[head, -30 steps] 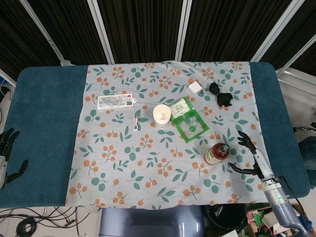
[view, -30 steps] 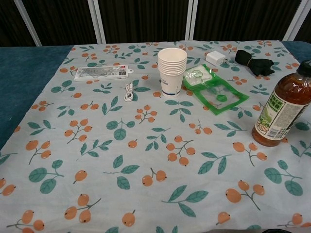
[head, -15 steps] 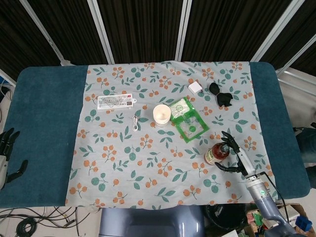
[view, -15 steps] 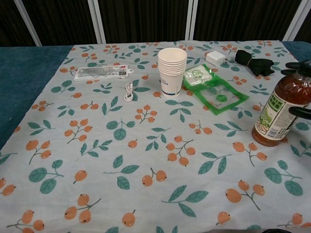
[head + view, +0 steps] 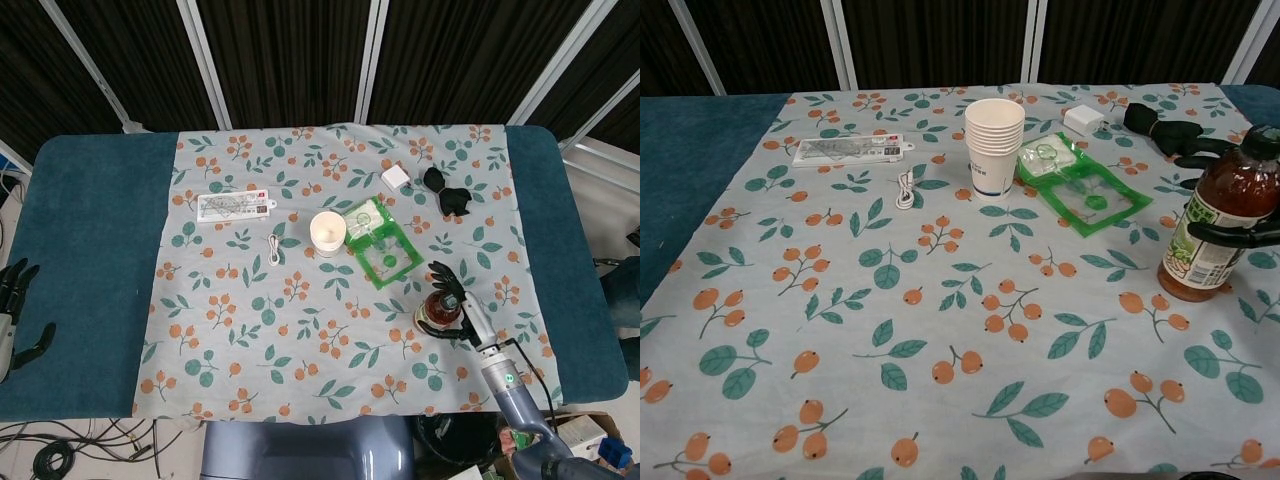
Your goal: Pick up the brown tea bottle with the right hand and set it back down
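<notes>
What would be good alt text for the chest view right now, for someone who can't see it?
A brown tea bottle stands upright at the right edge of a floral tablecloth, with the right robot hand wrapping its dark fingers around it from the right. Behind sit a stack of paper cups, a green plastic packet, a white cable and a flat white package.

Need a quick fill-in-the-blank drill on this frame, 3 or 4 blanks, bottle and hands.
1. The brown tea bottle stands ____ on the floral tablecloth.
2. The ____ hand has its fingers around that bottle.
3. The stack of paper cups stands beside a ____ plastic packet.
4. The left hand holds ____.

Missing words: upright; right; green; nothing
</notes>
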